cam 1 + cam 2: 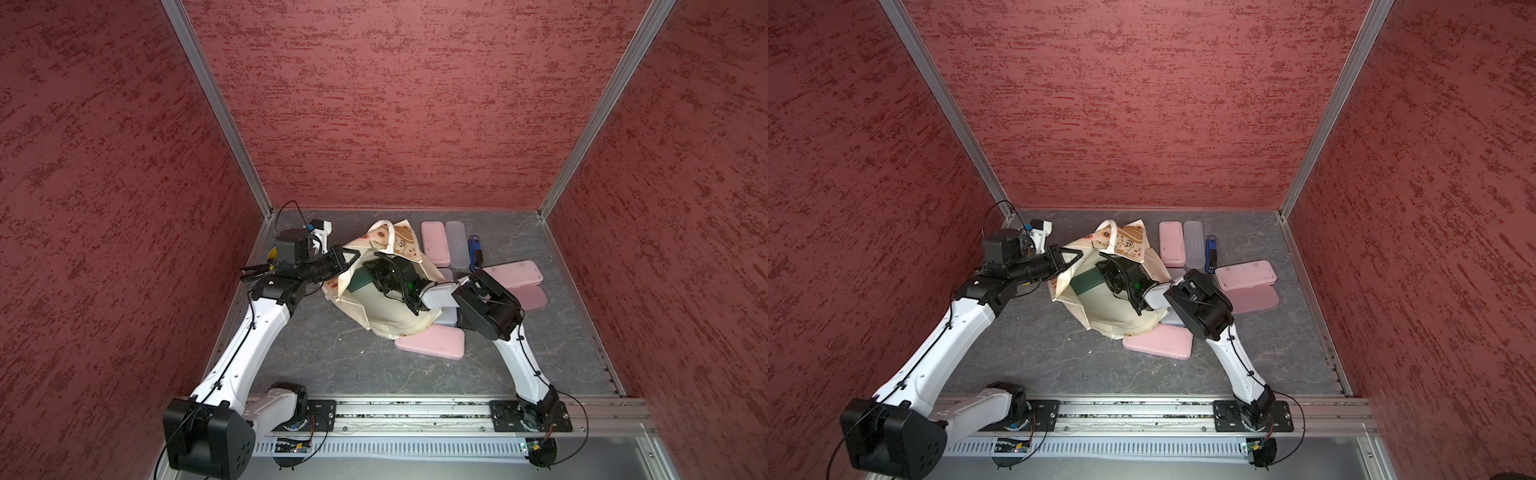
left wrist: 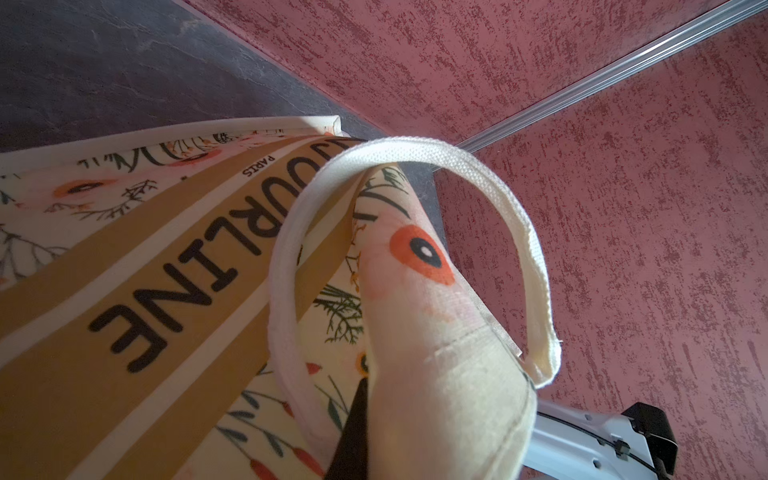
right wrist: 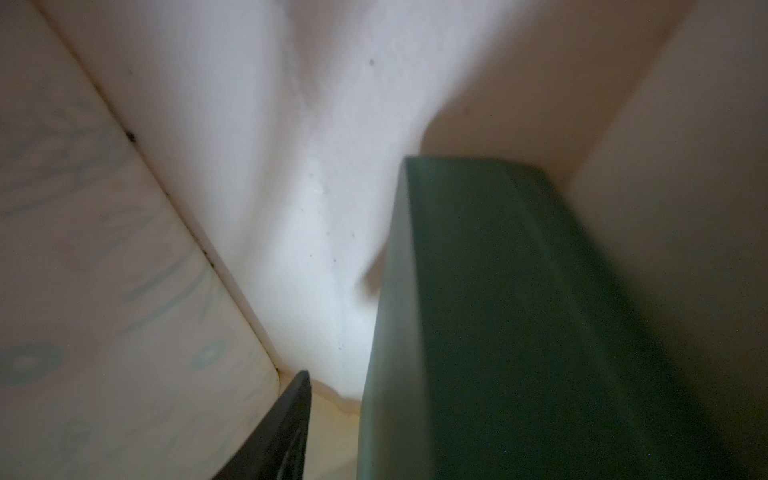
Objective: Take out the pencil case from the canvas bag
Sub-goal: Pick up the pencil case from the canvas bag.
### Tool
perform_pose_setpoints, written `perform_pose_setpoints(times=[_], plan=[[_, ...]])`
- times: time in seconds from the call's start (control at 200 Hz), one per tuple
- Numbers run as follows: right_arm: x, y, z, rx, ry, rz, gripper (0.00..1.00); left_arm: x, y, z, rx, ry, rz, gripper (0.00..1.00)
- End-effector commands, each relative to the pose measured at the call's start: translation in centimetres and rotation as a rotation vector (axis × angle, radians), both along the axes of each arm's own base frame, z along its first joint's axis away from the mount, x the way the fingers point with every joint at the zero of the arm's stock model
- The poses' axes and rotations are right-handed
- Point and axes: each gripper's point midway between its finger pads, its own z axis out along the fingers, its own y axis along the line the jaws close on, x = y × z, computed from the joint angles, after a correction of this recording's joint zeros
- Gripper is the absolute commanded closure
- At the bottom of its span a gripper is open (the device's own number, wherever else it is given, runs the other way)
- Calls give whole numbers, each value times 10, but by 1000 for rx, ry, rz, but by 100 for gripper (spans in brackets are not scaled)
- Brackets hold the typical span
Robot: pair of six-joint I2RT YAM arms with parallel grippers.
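green pencil case [image 3: 519,332] in bag [image 3: 124,249], beside right fingers [image 3: 282,436]

We see the canvas bag [image 2: 436,374] as matt woven cloth, its handle [image 2: 523,237] a coarser ribbed webbing. The green pencil case [image 3: 519,332] looks smooth and matt. The pink cases [image 1: 430,343] seem smooth plastic with a faint sheen. The tabletop [image 1: 332,365] looks matt and stone-veined; the walls [image 1: 395,104] rough.
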Motion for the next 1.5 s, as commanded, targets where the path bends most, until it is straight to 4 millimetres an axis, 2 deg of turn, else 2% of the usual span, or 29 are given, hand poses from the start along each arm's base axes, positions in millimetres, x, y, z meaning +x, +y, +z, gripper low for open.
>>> perform_pose_setpoints(times=[0.0, 0.125, 0.205, 0.266, 0.341, 0.406, 0.506, 0.812, 1.172, 1.498], plan=[[18, -10, -8, -4, 21, -92, 47, -3, -5, 18, -35, -58, -26, 100], [19, -11, -11, 18, 32, -103, 54, -3, -5, 19, -32, -63, -26, 100], [18, -12, -9, 23, 30, -103, 55, -3, -4, 19, -29, -64, -23, 100], [17, -13, -6, 29, 21, -99, 61, -2, -2, 19, -26, -64, -17, 100], [15, -14, 0, 53, 10, -94, 69, 0, 0, 17, -26, -61, -8, 100], [12, -13, 5, 70, 7, -82, 70, 1, 0, 18, -28, -64, -3, 100], [9, -14, 19, 93, -19, -76, 77, 4, 1, 19, -31, -68, 2, 100], [-1, -22, 64, 132, -99, -70, 80, 12, 6, 25, -22, -78, 23, 100], [-14, -20, 108, 141, -197, -26, 80, 24, 16, 29, -11, -73, 79, 100], [-32, -18, 164, 106, -351, 43, 80, 35, 26, 33, -13, -70, 131, 100]])
